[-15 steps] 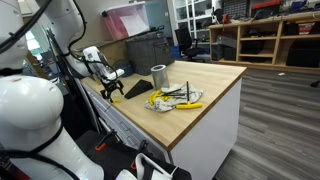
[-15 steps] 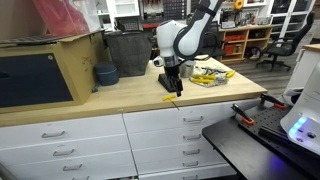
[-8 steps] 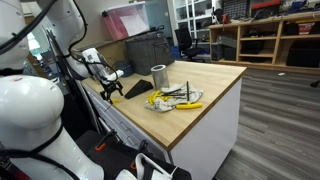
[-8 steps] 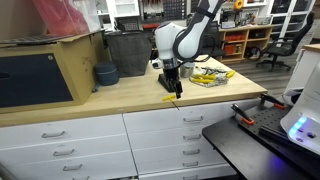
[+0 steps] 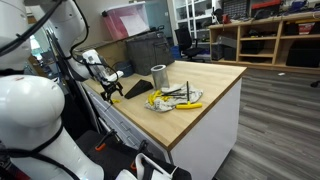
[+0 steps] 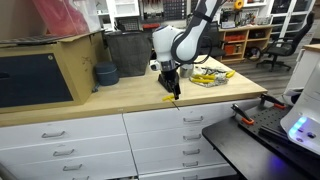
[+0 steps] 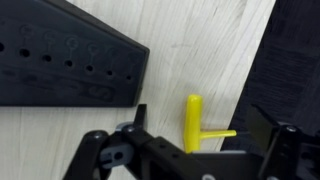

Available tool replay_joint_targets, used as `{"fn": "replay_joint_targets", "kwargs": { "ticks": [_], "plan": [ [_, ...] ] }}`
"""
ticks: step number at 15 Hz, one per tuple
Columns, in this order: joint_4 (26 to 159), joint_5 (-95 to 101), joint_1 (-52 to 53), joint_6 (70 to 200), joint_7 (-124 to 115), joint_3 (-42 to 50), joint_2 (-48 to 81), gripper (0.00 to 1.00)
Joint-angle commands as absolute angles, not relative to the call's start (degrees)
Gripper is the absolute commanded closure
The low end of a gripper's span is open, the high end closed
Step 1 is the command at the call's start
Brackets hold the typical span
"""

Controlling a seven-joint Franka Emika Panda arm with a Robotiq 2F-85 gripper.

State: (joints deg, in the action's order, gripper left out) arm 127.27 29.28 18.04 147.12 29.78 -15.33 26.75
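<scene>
We see the claw (image 7: 199, 114) released, its jaws spread wide and hanging low over the light wooden counter (image 5: 212, 84), close to the front edge. Between the jaws in the wrist view lies a small yellow plastic T-shaped tool (image 7: 195, 125), flat on the wood, with its stem pointing toward the counter's edge. Neither finger appears to touch it. Just beside the tool sits a black wedge-shaped block with rows of small holes (image 7: 70, 62), apart from it by a strip of bare wood. In an exterior view the claw (image 6: 172, 88) points straight down over the yellow tool (image 6: 170, 98). Further along the counter stand a grey metal cylindrical cup (image 5: 158, 75) and a heap of hand tools with yellow handles (image 5: 178, 97), well apart from the claw (image 5: 112, 93).
</scene>
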Motion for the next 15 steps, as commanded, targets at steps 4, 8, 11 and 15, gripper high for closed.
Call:
{"fn": "replay_joint_targets", "kwargs": {
  "ticks": [4,8,11,15],
  "plan": [
    [125.13,30.77,19.82,146.86,27.7,-14.39,28.46,0.38],
    [124.68,30.43,19.88,146.59,27.93,-14.56,28.65,0.68],
    [124.41,30.29,19.83,146.64,28.04,-14.55,28.67,0.91],
    [125.2,29.79,19.13,147.05,28.14,-14.62,27.74,0.96]
  ]
}}
